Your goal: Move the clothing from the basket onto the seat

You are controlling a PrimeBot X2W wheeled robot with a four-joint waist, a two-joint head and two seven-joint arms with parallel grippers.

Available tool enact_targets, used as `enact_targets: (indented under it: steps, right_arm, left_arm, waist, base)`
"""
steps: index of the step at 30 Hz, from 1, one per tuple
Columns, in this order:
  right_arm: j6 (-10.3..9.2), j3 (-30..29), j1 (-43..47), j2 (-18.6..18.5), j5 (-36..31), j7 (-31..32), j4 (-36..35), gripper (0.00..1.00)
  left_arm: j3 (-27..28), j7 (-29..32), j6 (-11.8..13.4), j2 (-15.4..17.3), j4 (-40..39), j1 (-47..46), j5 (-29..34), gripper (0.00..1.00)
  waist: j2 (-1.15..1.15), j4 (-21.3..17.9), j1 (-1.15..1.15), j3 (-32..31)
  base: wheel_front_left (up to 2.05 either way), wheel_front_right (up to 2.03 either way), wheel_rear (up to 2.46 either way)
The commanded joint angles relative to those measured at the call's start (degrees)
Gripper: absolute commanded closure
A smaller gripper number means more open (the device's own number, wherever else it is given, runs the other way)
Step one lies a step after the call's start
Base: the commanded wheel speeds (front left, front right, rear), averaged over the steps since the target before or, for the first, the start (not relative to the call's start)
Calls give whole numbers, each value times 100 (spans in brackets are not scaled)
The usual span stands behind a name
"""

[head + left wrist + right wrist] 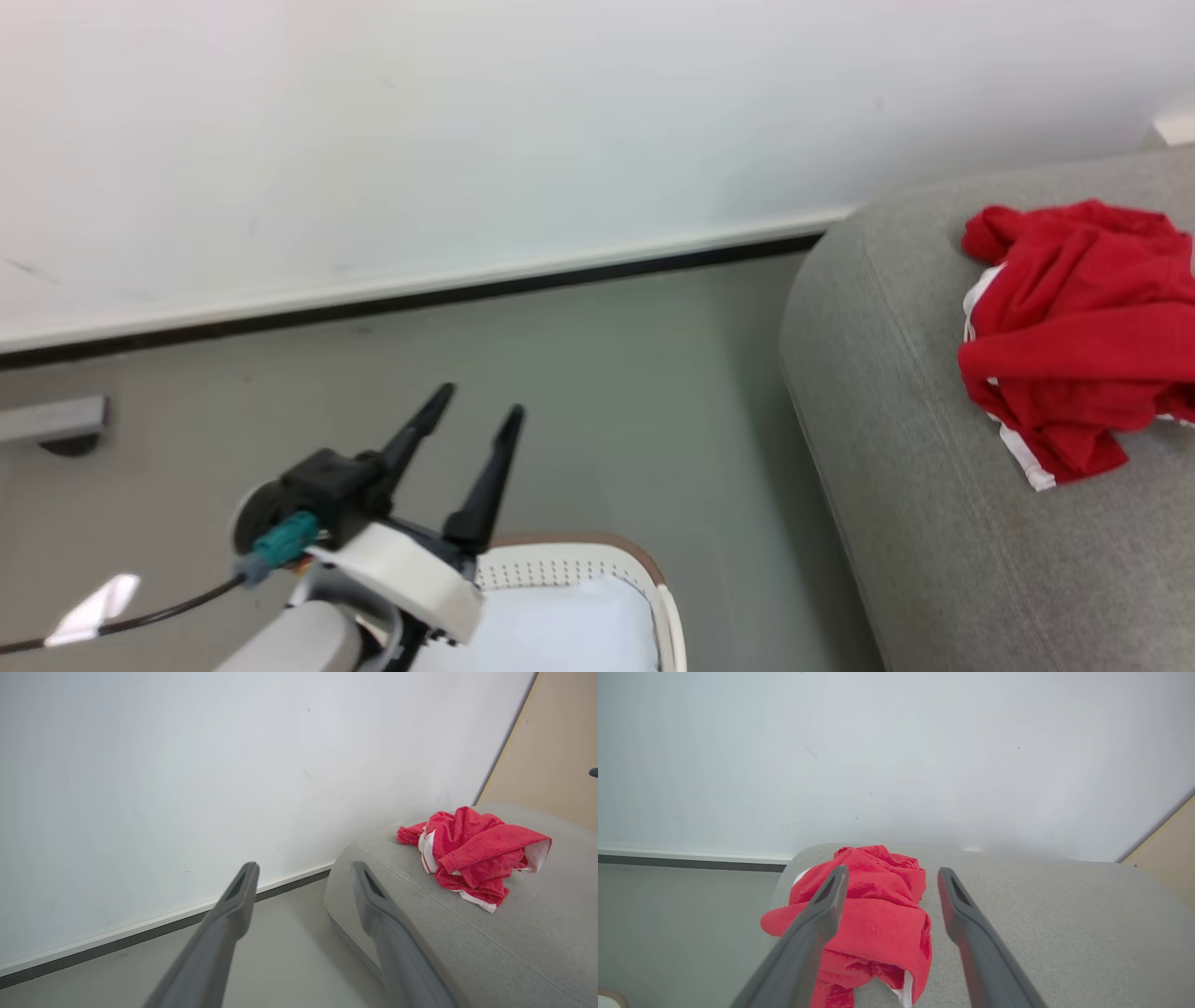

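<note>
Along the right of the head view: large grey fabric-upholstered seat (934,541) with a rounded edge and stitched seam, standing on the pale grey floor (607,373) by the white wall (467,140). Carries on its top, near the end by the wall, the crumpled bright red soft clothing (1074,327) with white stripe trim. At the bottom edge, oval white perforated plastic basket (597,560) with a brown rim, well apart from the clothing; holds a plain pale bluish-white pad (560,625). Over the basket's rim, left pincer (481,399), dark fingers spread apart, gripping nothing. From its own wrist view, right pincer (893,871), likewise spread wide over the red clothing, clamped on nothing; contact with the cloth impossible to tell.
</note>
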Motion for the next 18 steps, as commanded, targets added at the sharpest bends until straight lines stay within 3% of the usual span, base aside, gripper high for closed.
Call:
enact_targets:
  steps: [1,10,14,18]
  right_arm:
    - [-13,-20,106,144,70,-19,-163,0]
    - [-13,-335,822,1349,-168,-351,-1347,0]
    - [-13,-518,1272,2041,-610,-600,-1525,0]
    - [-13,-624,1796,2718,-1039,-1008,-1646,0]
  left_arm:
    - [131,-28,74,96,-60,164,-73,0]
    - [1139,-64,611,519,-457,1011,-153,0]
    - [1473,-66,808,489,-567,1393,-112,0]
    - [1788,-67,765,312,-634,1733,-22,0]
  waist:
    - [0,140,1,-323]
    - [0,663,1,-776]
    - [0,831,1,-838]
    - [0,983,1,-868]
  base:
    - [0,0,0]
    - [0,0,0]
    - [0,0,0]
    - [0,0,0]
